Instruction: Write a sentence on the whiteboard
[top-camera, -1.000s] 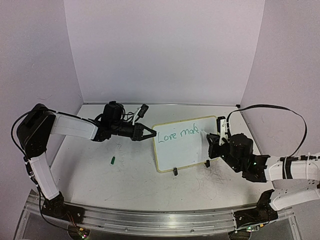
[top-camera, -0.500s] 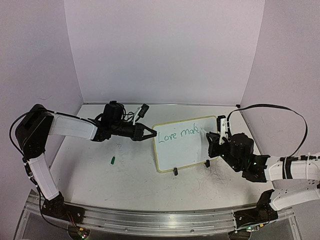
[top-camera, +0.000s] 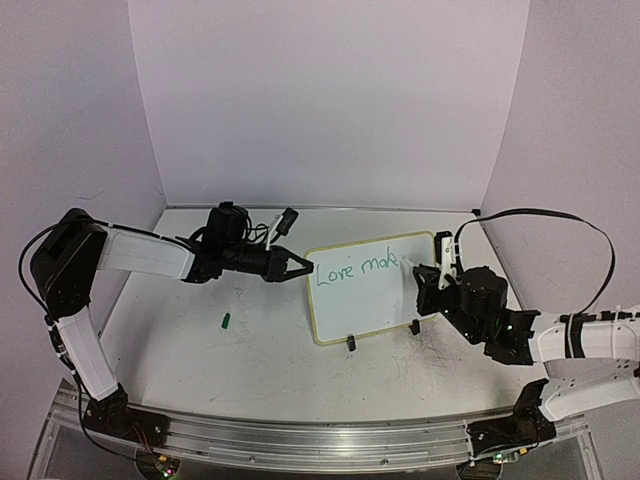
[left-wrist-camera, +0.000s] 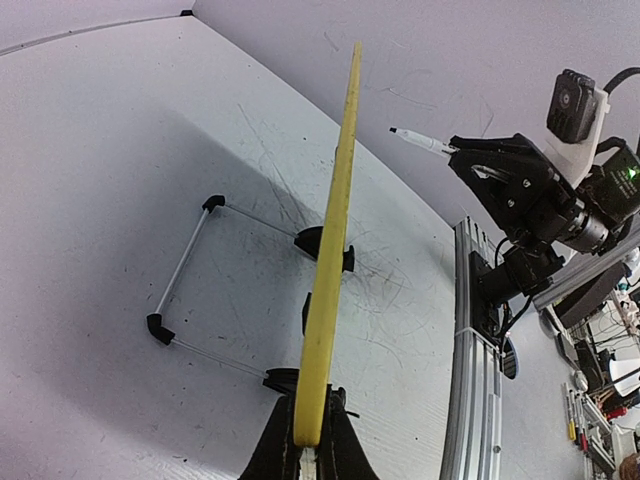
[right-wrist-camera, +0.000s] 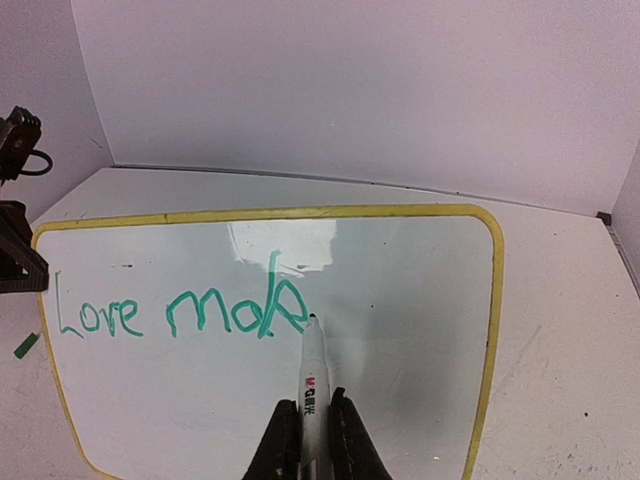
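Observation:
The whiteboard (top-camera: 365, 300) stands tilted on the table, with a pale-yellow frame and green writing (right-wrist-camera: 235, 310) that reads "Love mak" plus a partly formed letter. My left gripper (top-camera: 300, 266) is shut on the board's left edge; the left wrist view shows that yellow edge (left-wrist-camera: 335, 250) clamped between the jaws of the left gripper (left-wrist-camera: 310, 440). My right gripper (right-wrist-camera: 310, 420) is shut on a white marker (right-wrist-camera: 313, 370). The marker's tip rests at the board face just right of the last green stroke. From above, the right gripper (top-camera: 428, 275) is at the board's right side.
A small green cap (top-camera: 227, 320) lies on the table left of the board. Two black clip feet (top-camera: 351, 342) hold the board's lower edge, and a wire stand (left-wrist-camera: 185, 270) props it from behind. Purple walls close in the back and both sides.

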